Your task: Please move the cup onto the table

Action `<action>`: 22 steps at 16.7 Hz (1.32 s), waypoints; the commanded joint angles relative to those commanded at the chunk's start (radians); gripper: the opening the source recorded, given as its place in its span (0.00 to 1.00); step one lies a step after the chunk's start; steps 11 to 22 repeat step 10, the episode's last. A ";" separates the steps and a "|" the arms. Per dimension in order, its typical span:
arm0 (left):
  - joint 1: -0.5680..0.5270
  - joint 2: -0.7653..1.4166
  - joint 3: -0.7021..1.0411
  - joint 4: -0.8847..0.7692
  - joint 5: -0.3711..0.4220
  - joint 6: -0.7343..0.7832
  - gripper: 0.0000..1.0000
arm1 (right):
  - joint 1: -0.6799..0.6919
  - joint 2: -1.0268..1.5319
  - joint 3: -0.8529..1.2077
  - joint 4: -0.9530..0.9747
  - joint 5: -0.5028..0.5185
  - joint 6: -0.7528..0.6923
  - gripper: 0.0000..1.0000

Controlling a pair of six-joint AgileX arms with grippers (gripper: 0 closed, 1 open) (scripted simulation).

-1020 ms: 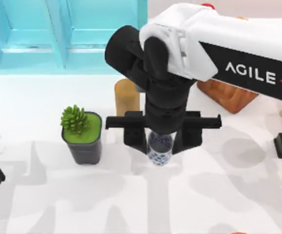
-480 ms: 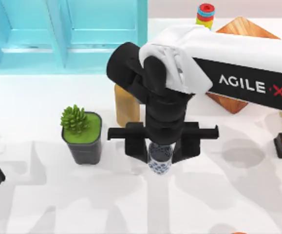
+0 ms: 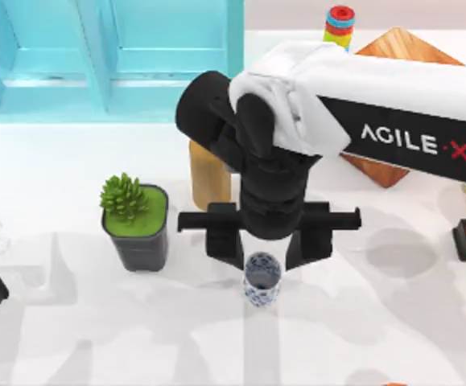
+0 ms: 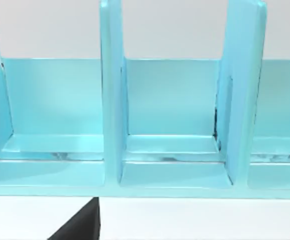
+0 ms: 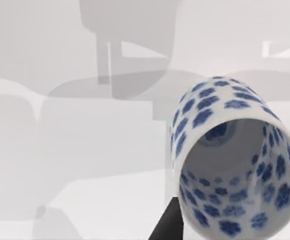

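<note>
Right pincer fingers spread since half second ago; cup freed, standing on table.

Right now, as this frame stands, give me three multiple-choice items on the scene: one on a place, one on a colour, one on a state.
1. Where is the cup? A on the blue shelf; B on the table, to the right of the plant pot; C on the wooden cube.
2. What colour is the cup's pattern? A red; B green; C dark blue.
3. How does the cup stand? A upright, mouth up; B on its side; C upside down.

Key: 1 B, it sits on the white surface by the open right end effector; 2 C, blue dots show on white; 3 A, its open rim faces up in the top view. The left arm is parked at the table's left edge.
</note>
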 joint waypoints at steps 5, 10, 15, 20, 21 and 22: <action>0.000 0.000 0.000 0.000 0.000 0.000 1.00 | 0.000 0.000 0.000 0.000 0.000 0.000 1.00; 0.000 0.000 0.000 0.000 0.000 0.000 1.00 | 0.000 0.000 0.000 0.000 0.000 0.000 1.00; 0.000 0.000 0.000 0.000 0.000 0.000 1.00 | 0.000 0.000 0.000 0.000 0.000 0.000 1.00; 0.000 0.000 0.000 0.000 0.000 0.000 1.00 | 0.000 0.000 0.000 0.000 0.000 0.000 1.00; 0.000 0.000 0.000 0.000 0.000 0.000 1.00 | 0.000 0.000 0.000 0.000 0.000 0.000 1.00; 0.000 0.000 0.000 0.000 0.000 0.000 1.00 | 0.000 0.000 0.000 0.000 0.000 0.000 1.00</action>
